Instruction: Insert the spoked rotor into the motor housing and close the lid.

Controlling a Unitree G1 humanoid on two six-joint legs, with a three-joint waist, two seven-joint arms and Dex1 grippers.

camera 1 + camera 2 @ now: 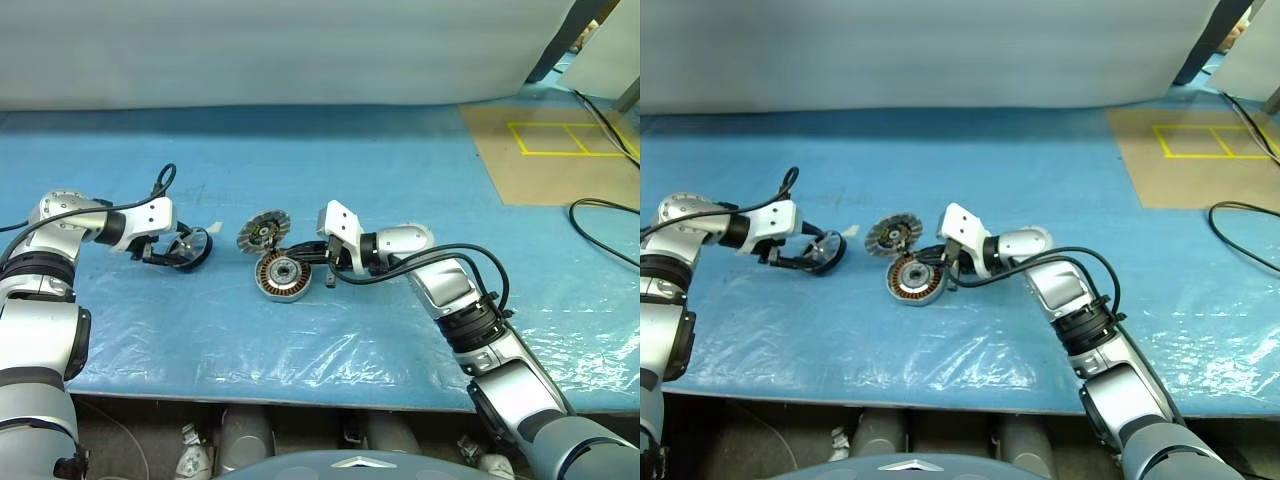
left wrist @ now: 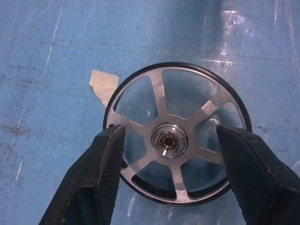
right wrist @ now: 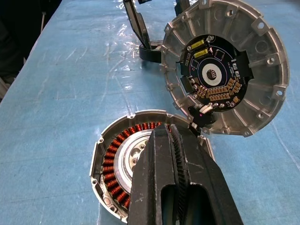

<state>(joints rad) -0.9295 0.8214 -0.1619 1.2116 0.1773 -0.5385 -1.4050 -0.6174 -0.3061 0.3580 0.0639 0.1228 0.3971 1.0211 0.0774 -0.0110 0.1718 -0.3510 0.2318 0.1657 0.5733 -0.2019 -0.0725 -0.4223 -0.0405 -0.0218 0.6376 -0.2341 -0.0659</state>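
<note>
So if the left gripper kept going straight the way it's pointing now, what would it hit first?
Most likely the spoked rotor: it is tilted up at an angle, right between the left gripper's open fingers. Whether the fingers already touch its rim is unclear.

No words, numbers or brand names are showing clearly enough to read anywhere. The only sign is some yellow lines (image 1: 565,138) making boxes on the brown floor patch (image 1: 520,170), far off to the right. Tiny parts are sitting on the round board inside the lid (image 3: 225,70), but any marks on them are too small to read.
</note>
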